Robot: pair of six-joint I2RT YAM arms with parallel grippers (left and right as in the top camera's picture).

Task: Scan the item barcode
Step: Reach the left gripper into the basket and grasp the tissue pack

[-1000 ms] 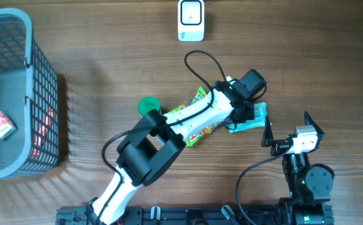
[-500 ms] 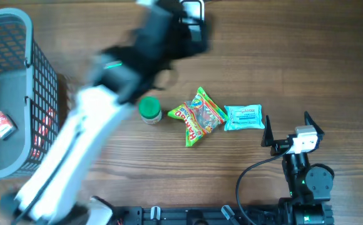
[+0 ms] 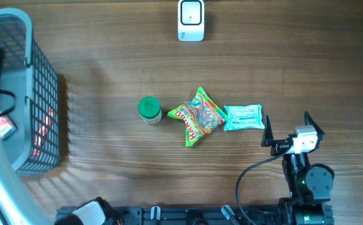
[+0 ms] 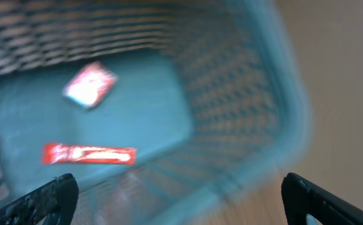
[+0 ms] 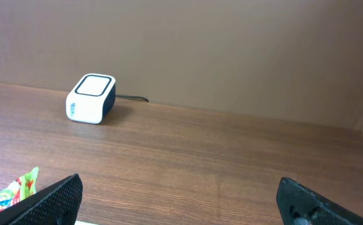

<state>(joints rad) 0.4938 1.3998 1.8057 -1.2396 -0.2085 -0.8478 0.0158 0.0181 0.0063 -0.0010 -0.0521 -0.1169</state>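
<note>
Overhead: candy bag and teal packet mid-table, well below scanner, right gripper spread wide, empty; left wrist only: left gripper spread, empty, above basket containing red bar.

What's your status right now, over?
Left gripper open, empty, over grey mesh basket. Right gripper open, empty. Colourful snack bag on wooden table, untouched. White box scanner unobstructed.

Matt wood-grain table; glossy foil snack bag (crinkled); plastic mesh basket.
</note>
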